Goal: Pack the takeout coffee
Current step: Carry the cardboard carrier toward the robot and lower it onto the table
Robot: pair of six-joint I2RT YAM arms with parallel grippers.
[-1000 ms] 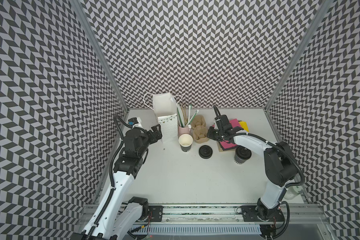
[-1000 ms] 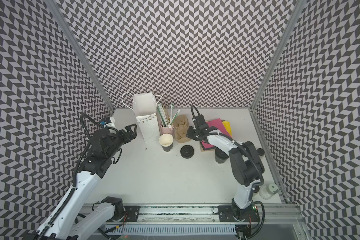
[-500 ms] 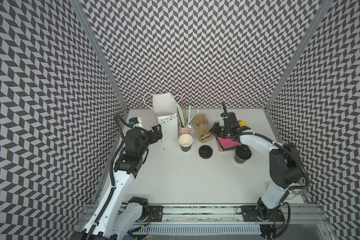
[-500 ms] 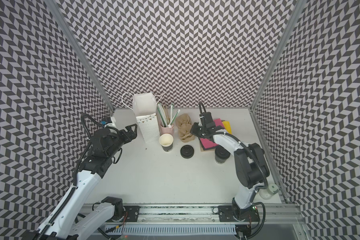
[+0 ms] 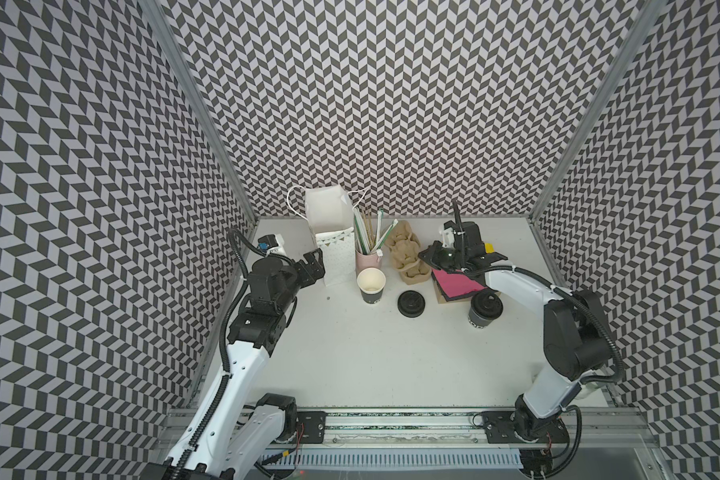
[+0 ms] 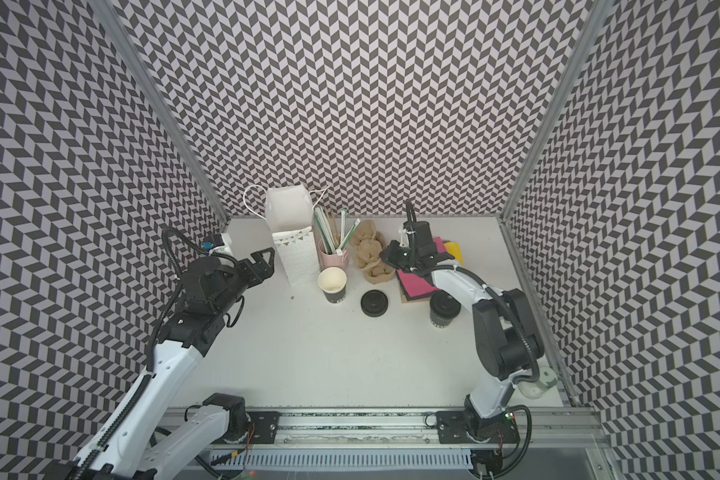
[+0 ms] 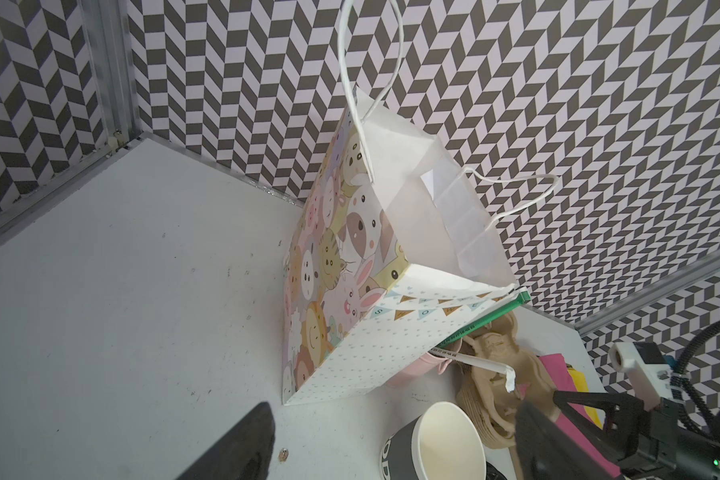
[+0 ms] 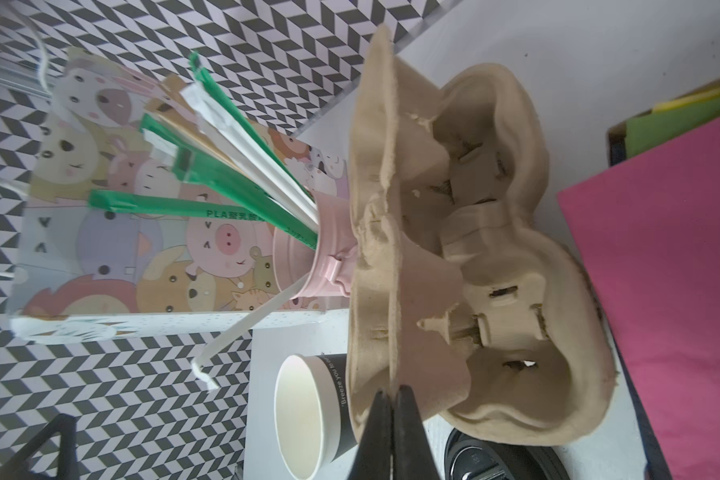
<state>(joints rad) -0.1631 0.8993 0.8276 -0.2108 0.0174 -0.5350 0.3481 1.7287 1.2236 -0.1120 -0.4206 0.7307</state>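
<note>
Right wrist view: our right gripper pinches the carrier; we should draw it gently away from the lidless cup, left gripper agape.

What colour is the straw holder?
The straw holder is pale pink; the right wrist view shows it best.

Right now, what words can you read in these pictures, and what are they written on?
"PLA", then characters too blurred to read: on a green straw wrapper.
"Breeze you to", the rest hidden: on the open cup.
Letters on the little flags printed on the paper bag: too blurred to read.
White print on the lidded coffee cup: too small to read.
</note>
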